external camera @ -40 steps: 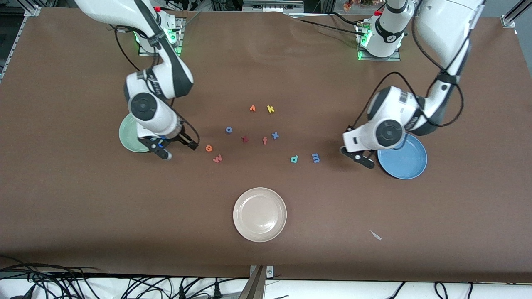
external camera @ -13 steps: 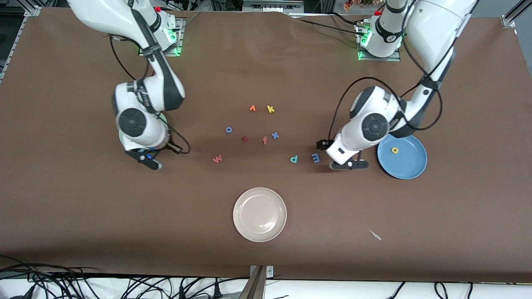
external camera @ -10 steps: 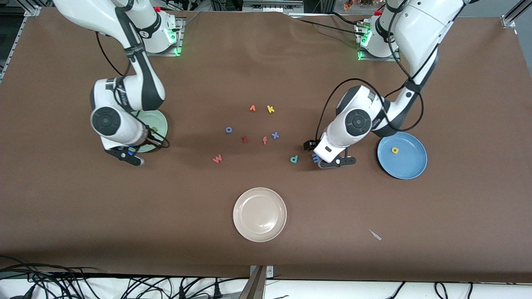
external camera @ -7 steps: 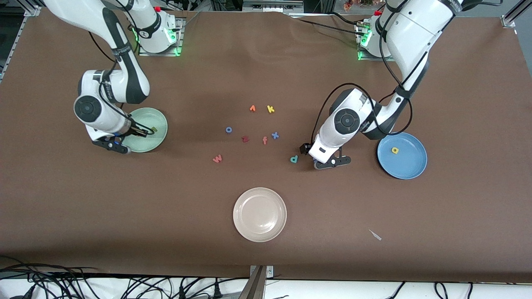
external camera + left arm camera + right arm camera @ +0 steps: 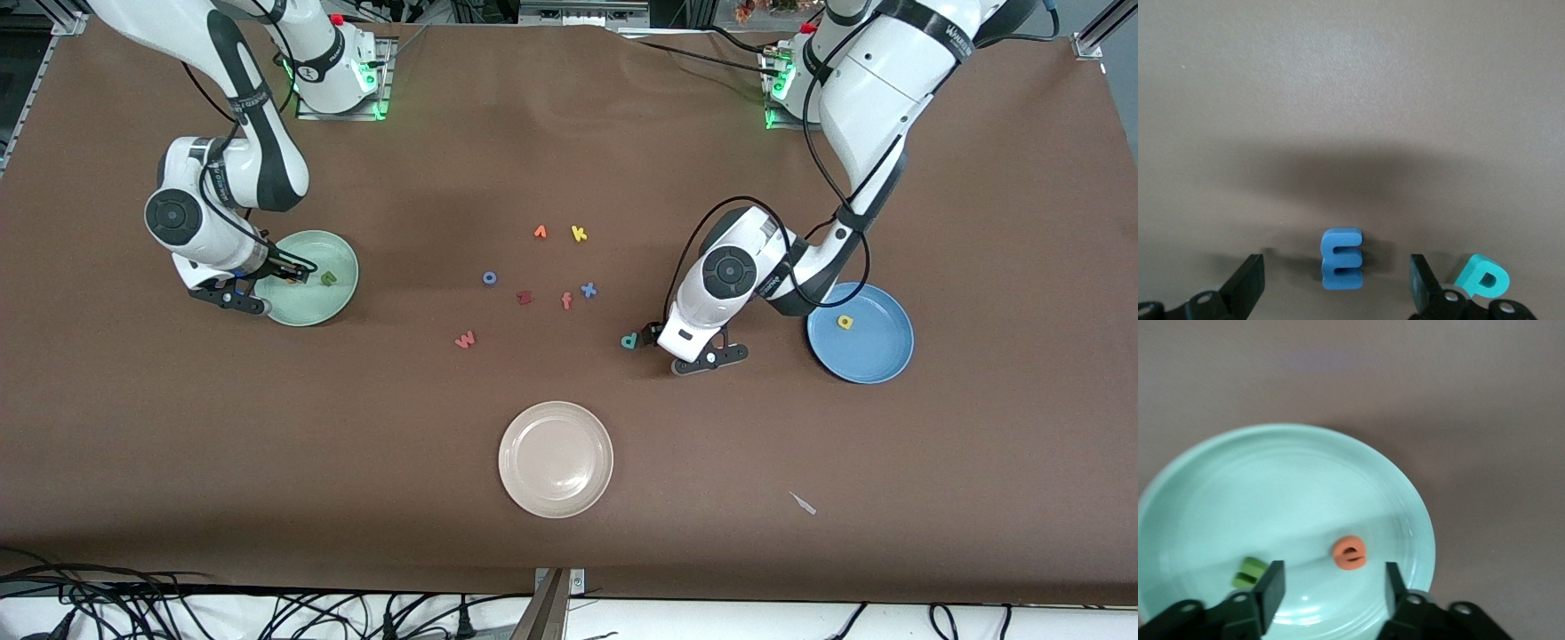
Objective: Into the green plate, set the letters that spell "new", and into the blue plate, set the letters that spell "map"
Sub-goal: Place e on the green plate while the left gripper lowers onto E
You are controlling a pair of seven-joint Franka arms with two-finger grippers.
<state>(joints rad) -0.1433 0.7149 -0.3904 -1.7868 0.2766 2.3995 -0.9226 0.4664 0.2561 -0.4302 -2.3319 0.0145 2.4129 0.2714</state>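
**Left wrist view: the blue "m" sits between the spread fingers**

Left wrist view gives you the relation that matters: the left gripper [image 5: 1338, 290] hangs low over the counter [image 5: 1351, 100] with its fingers [image 5: 1248, 280] wide apart, and the blue "m" [image 5: 1341, 258] lies flat on the counter in the gap between them, a little off centre. Its long axis runs across the gap's line, so a straight descent and a close should pinch its long sides. Watch the teal "p" [image 5: 1481, 280]: it lies just beside the outer face of one finger and could get nudged.

In the front view the blue plate [image 5: 880, 356] holds the yellow "a" [image 5: 845, 322], toward the left arm's end.

The right gripper [image 5: 1331, 587] hovers over the green plate [image 5: 1218, 487] with fingers apart and holding nothing; the orange "e" [image 5: 1350, 553] and olive-green "n" [image 5: 1248, 571] rest in the plate. The pinkish-red "w" [image 5: 465, 339] lies on the counter, nearer the right arm.
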